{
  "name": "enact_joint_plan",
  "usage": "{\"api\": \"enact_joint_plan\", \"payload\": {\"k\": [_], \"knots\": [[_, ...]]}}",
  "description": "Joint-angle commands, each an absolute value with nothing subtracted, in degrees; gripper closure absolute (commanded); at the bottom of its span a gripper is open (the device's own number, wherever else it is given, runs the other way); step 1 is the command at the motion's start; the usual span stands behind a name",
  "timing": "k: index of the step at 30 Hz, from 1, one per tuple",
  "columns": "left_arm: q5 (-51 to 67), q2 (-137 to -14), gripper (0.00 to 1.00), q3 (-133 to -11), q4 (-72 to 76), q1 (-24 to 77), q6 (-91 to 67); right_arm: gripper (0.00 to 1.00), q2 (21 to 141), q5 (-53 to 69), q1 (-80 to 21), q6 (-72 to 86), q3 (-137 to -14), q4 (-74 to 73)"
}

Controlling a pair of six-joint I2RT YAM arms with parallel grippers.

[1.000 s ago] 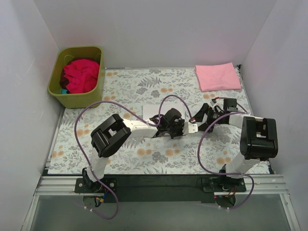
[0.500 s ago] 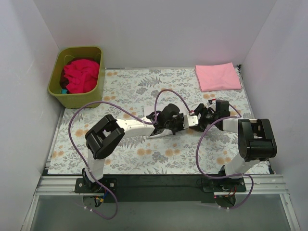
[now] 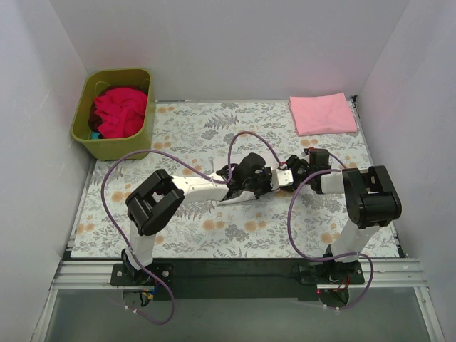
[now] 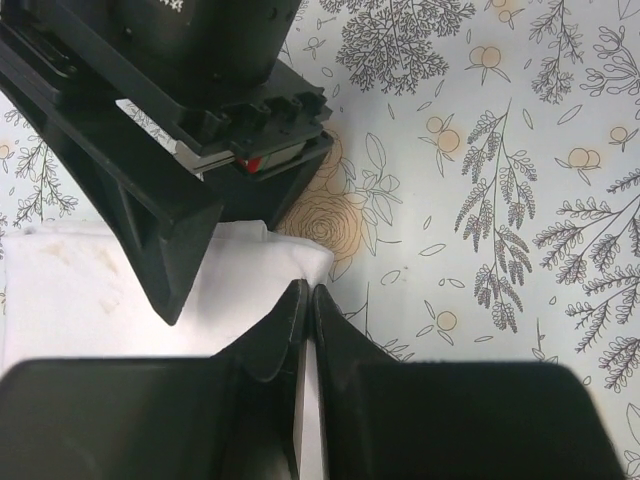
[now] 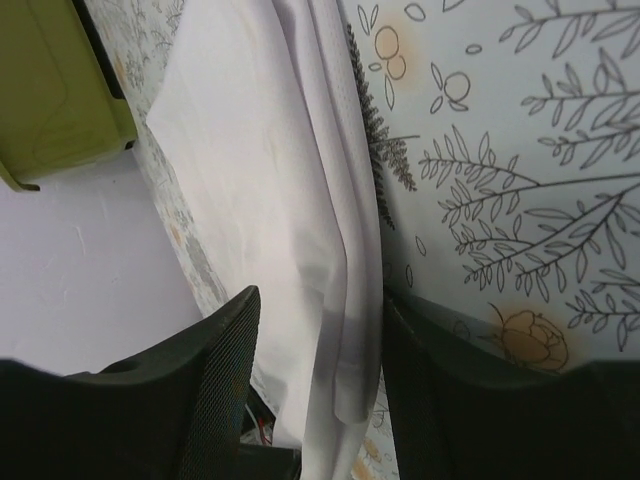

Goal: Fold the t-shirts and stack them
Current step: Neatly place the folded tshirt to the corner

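Observation:
The white t-shirt (image 3: 219, 167) lies mid-table, mostly hidden under both arms. My left gripper (image 3: 269, 182) is shut on its corner; in the left wrist view the fingertips (image 4: 290, 300) meet on the white cloth (image 4: 80, 300). My right gripper (image 3: 291, 175) faces it closely, jaws open around a folded edge of the white shirt (image 5: 270, 180), not closed on it. A pale pink shirt (image 3: 322, 113) lies folded at the back right. Crimson shirts (image 3: 117, 110) are piled in the tub.
The olive-green tub (image 3: 114, 147) stands at the back left, also showing in the right wrist view (image 5: 50, 90). The floral sheet (image 3: 185, 128) covers the table. Purple cables loop over both arms. White walls enclose three sides.
The left arm shifted left and its gripper rose slightly. The right gripper moved left, closing in on the left gripper over the white shirt.

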State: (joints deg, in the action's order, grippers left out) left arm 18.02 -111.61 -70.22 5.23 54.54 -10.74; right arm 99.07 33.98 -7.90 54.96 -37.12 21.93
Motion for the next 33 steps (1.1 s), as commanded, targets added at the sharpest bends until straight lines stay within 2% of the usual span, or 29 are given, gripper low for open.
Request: {"api": "enact_joint_plan", "payload": {"k": [1,16,19,20,21,22,25,26,29,30,33], "knots": [[19.2,-107.9,1.0,-70.8,6.7,54.2,-11.3,0.44,101.1,31.2,-8.7,56.0,-39.3,25.8],[19.5,-108.8,1.0,-70.3,7.4,53.7,-11.9,0.51,108.1,30.2,-11.1,55.5,-41.3,29.4],[19.7,-108.8,1.0,-70.1,7.3,53.5,-11.8,0.79,109.2,30.1,-11.1,54.5,-42.0,29.9],[19.3,-108.6,1.0,-70.2,7.2,53.5,-11.8,0.95,109.3,29.9,-11.1,54.1,-42.4,30.0],[18.9,-108.4,0.95,-70.5,6.3,53.5,-12.0,0.99,109.2,29.9,-11.2,52.1,-42.9,29.9],[17.7,-108.0,0.8,-70.7,5.5,53.4,-12.6,0.99,109.4,30.1,-11.1,51.0,-44.5,29.5],[17.6,-104.4,0.6,-69.9,3.1,52.4,-14.9,0.99,108.4,30.1,-11.1,45.4,-48.4,28.7],[18.4,-103.3,0.48,-69.4,2.4,51.9,-17.2,0.99,108.1,30.1,-11.0,43.1,-50.2,26.4],[19.6,-98.8,0.37,-68.6,-3.8,50.1,-19.8,0.99,108.2,29.0,-11.0,32.5,-58.5,20.7],[20.3,-97.9,0.29,-68.2,-6.6,49.1,-21.8,0.99,108.5,28.4,-11.0,29.0,-60.7,16.0],[21.0,-94.4,0.26,-67.1,-10.9,47.3,-25.4,0.99,112.0,26.0,-11.1,19.4,-70.1,9.0]]}}
